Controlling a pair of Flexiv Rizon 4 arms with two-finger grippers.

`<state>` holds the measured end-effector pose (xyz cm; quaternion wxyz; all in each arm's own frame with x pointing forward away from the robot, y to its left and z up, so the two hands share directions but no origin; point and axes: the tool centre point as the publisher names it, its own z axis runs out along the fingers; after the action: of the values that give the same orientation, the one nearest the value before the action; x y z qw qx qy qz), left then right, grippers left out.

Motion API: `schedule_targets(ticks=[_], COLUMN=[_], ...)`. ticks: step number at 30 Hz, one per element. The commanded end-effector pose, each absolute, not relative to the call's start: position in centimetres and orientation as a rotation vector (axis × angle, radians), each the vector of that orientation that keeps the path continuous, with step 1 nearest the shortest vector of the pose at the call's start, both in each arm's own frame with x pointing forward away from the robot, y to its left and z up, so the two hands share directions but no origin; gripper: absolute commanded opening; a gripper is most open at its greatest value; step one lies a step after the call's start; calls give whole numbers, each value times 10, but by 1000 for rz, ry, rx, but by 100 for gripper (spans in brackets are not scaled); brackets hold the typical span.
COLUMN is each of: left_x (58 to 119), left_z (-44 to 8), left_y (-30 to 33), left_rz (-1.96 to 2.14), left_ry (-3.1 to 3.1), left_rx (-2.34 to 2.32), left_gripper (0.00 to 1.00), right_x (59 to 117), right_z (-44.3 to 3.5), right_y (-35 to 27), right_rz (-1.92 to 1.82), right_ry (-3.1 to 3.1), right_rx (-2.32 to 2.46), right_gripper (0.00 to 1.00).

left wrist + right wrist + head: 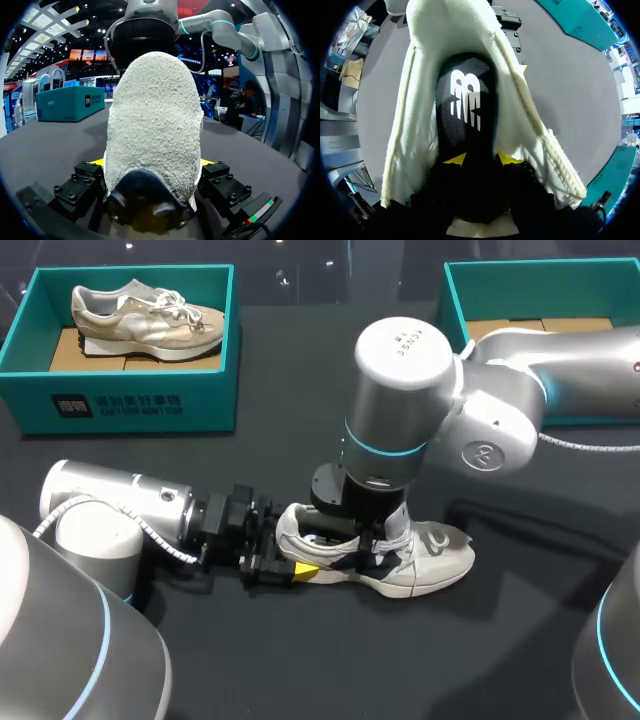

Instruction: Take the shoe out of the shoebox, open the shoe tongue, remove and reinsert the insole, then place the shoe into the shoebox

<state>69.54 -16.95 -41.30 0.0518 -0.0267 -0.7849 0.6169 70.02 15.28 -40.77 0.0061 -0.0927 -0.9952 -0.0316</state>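
The white shoe (425, 562) is lying on the worktop (300, 660) near the middle, well apart from the far-right shoebox (540, 280). The left tool (300, 569) is clenching its heel. The right tool (480, 160) is reaching into the opening, pinching the black insole (465, 100). The insole step seems to be in hand, though whether it is coming out or going in I cannot tell. The next move is calling for a straight pull or push while the heel is being braced.
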Motion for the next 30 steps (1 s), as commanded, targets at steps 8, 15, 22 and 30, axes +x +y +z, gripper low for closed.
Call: schedule_targets(ticks=[8,15,22,30], left_x=[696,696,696,696], left_z=[-414,-414,-414,-414], left_y=[-170,-170,-170,-170], left_rz=[1877,1877,1877,1877], left_ry=[-2388,-2388,-2388,-2388], left_rx=[-80,-80,-80,-80], left_gripper=[0,0,0,0], right_x=[679,672,673,678], right_z=[-435,-428,-418,-398], right_y=[150,146,143,140], right_rz=[-72,-82,-125,-318], right_ry=[-3053,-3059,-3071,-3087], right_rx=[-300,-318,-344,-297], right_gripper=[0,0,0,0])
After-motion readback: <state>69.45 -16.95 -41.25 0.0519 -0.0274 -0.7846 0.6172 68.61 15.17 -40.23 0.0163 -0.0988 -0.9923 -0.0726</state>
